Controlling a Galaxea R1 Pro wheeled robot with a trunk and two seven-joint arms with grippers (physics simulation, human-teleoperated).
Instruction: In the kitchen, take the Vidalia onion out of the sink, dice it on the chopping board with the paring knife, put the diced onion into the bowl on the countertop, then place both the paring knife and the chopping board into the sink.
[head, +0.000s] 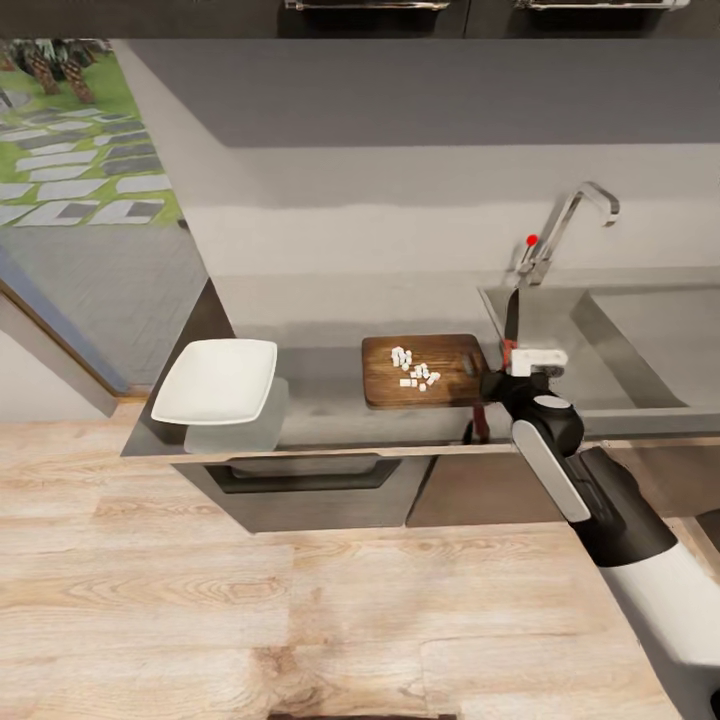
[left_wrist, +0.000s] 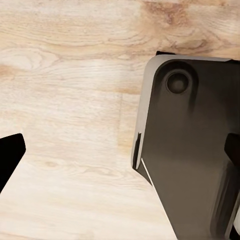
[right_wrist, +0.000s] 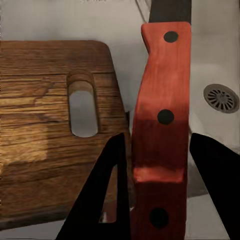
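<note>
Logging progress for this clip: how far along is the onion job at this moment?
Dicing looks done: white onion pieces lie on the chopping board. In hand: the right gripper holds the paring knife beside the board, near the sink. Left: the white bowl has no pieces in it, and knife and board are not yet in the sink.

Pale wood-plank floor (head: 250, 600) filled the lower frame; a grey wall (head: 400, 150) rose behind, with garden paving (head: 80, 150) visible upper left.
</note>
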